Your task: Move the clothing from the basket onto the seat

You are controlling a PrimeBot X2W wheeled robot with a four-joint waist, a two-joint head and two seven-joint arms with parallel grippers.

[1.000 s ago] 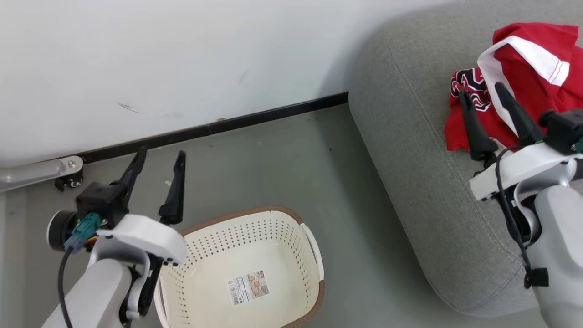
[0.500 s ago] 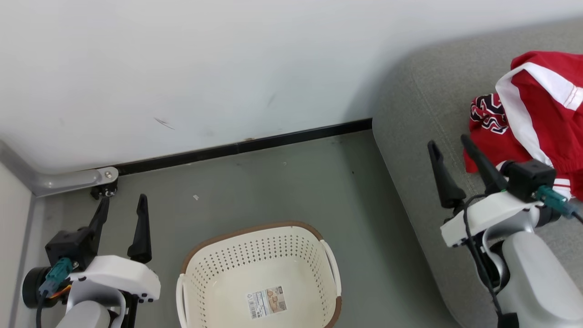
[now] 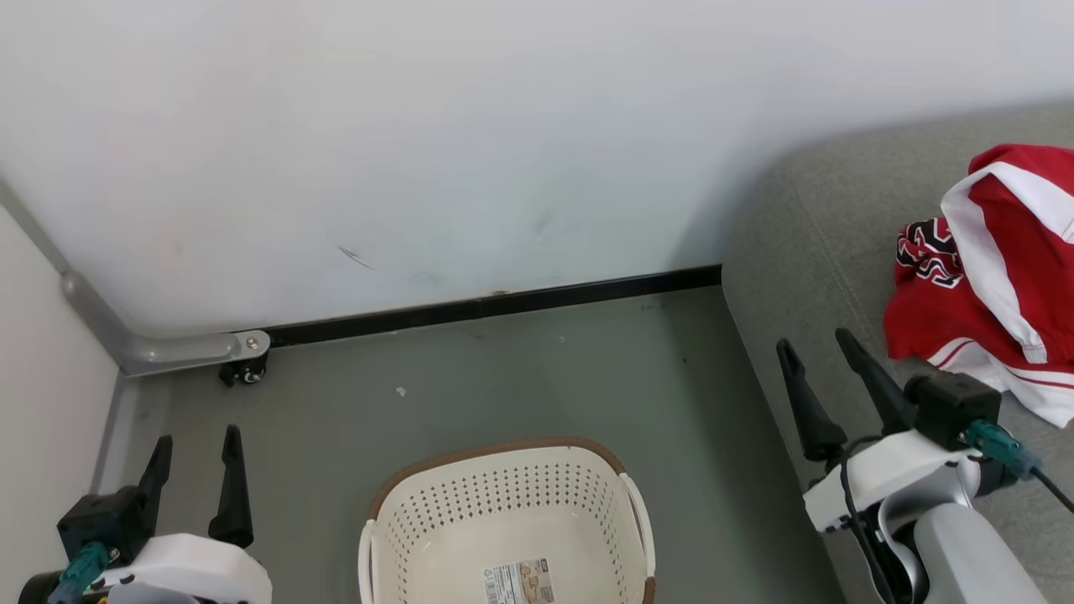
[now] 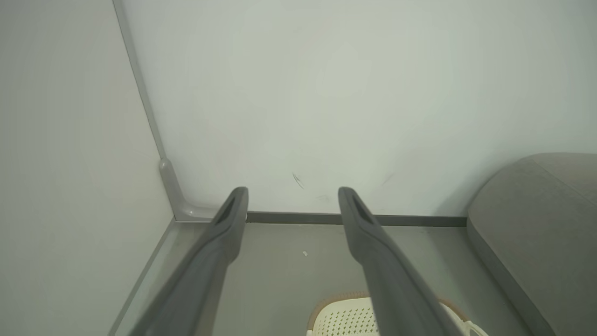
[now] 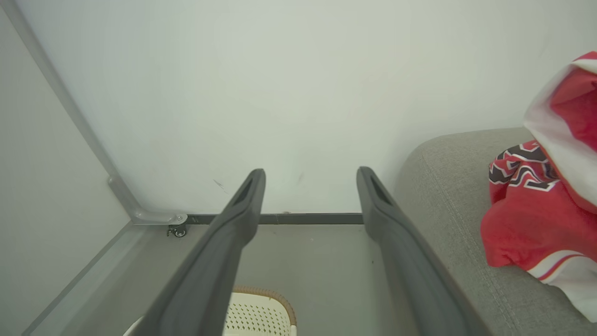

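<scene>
In the head view my left tool (image 3: pixel 195 438), lower left, and right tool (image 3: pixel 814 340), lower right, both stand released and hold nothing. The laundry basket (image 3: pixel 495 449) sits on the floor (image 3: pixel 520 377) at bottom centre, and the red sports clothing (image 3: pixel 982 285) is heaped on the grey sofa (image 3: pixel 805 252) at the right edge. The left wrist view has the laundry basket at the bottom edge, while the right wrist view has the red sports clothing at the right, apart from the fingers.
</scene>
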